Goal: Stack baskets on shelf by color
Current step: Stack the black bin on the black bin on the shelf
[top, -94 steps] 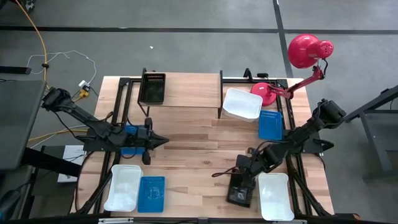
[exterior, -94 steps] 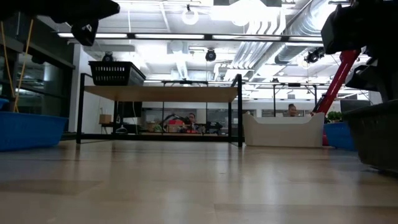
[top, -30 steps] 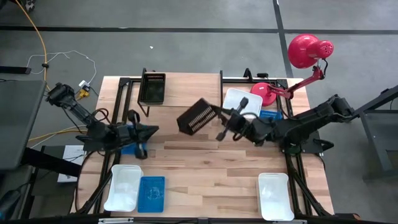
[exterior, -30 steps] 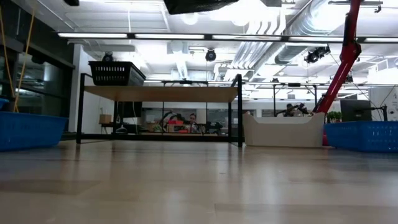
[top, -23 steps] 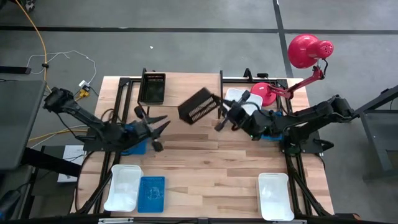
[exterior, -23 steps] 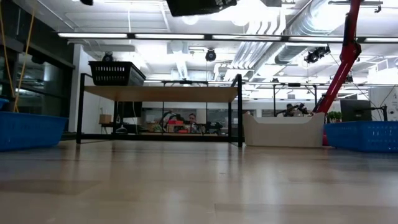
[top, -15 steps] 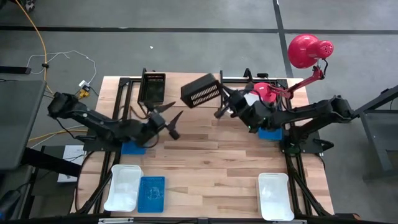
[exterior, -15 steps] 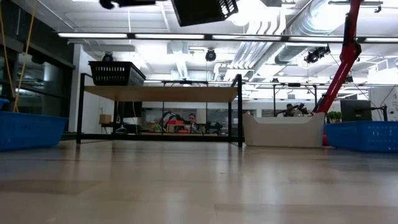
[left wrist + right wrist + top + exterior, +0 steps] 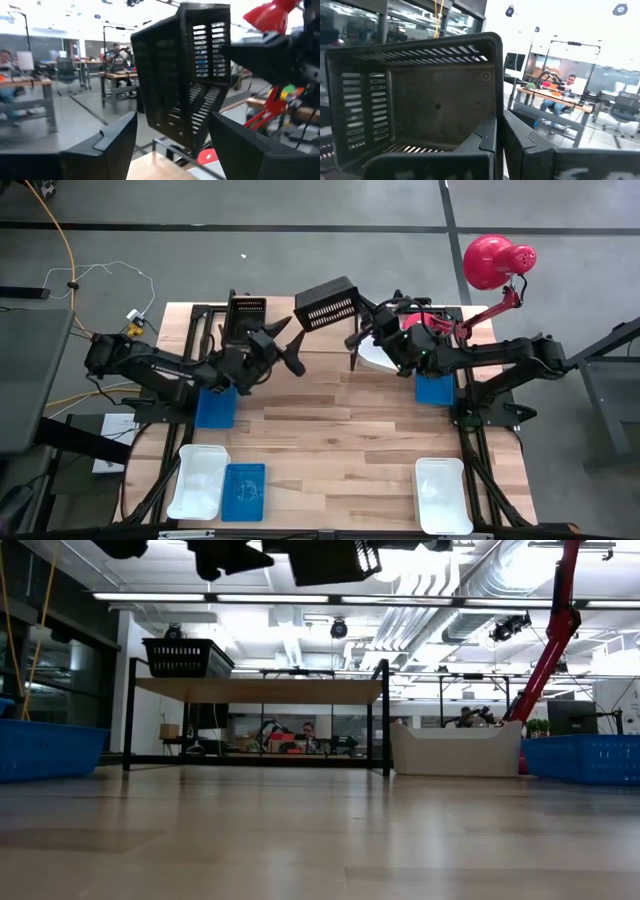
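Note:
My right gripper [image 9: 360, 318] holds a black perforated basket [image 9: 327, 302] in the air over the right part of the shelf [image 9: 300, 325]. In the right wrist view the basket [image 9: 420, 110] shows its open inside. My left gripper [image 9: 288, 348] stands open just left of and nearer than that basket; in its wrist view the basket [image 9: 185, 75] hangs beyond its spread fingers [image 9: 112, 145] without touching them. A second black basket [image 9: 245, 320] rests by its bottom on the shelf's left end, also seen in the low view [image 9: 185, 657]. My right gripper pinches one side wall of the black basket at its rim [image 9: 495, 127], one finger inside the basket and one outside. The fingers come nearly level from the table's right side. The basket is lifted clear and tipped on its side, its open face toward the gripper.
A white basket [image 9: 385, 352] and a blue one [image 9: 433, 388] lie at the right under the right arm, a blue one [image 9: 215, 408] at the left. Near the front edge lie a white [image 9: 197, 480], a blue [image 9: 243, 490] and another white basket [image 9: 440, 495]. A red lamp [image 9: 495, 260] stands far right.
My right gripper has carried the black basket toward the table's far edge and a little left, over the shelf, the basket tipping onto its side. My left gripper has opened and swung from above the left blue basket toward the far edge and right, up to the held basket.

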`<state>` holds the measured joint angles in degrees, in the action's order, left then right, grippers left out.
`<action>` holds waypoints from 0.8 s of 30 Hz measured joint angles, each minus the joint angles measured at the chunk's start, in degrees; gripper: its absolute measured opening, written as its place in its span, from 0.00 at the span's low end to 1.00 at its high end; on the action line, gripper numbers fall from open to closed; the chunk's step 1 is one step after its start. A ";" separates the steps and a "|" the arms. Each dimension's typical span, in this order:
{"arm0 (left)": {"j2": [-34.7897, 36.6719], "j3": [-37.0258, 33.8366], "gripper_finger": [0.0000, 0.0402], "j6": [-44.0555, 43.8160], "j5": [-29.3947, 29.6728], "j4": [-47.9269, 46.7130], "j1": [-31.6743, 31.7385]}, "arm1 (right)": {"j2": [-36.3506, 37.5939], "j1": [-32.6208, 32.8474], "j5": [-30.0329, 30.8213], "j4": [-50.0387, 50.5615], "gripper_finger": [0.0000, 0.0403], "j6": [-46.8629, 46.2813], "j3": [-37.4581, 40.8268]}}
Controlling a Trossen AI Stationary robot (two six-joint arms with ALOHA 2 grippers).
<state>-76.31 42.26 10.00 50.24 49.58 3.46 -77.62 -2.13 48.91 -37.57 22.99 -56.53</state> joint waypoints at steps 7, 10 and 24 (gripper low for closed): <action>0.00 -0.02 0.58 -5.33 -6.99 0.04 3.17 | -2.75 -1.49 -1.49 -0.39 0.00 -1.20 0.00; -0.40 -0.05 0.58 -5.33 -5.31 0.05 4.19 | -3.92 -1.71 -2.34 -0.91 0.00 -2.15 0.00; -0.42 -0.07 0.32 -1.92 1.91 0.01 4.83 | -4.22 0.68 -0.86 -3.83 0.00 1.24 0.00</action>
<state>-76.73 42.19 8.08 52.15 49.59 8.29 -81.84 -1.45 48.05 -41.39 24.23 -56.53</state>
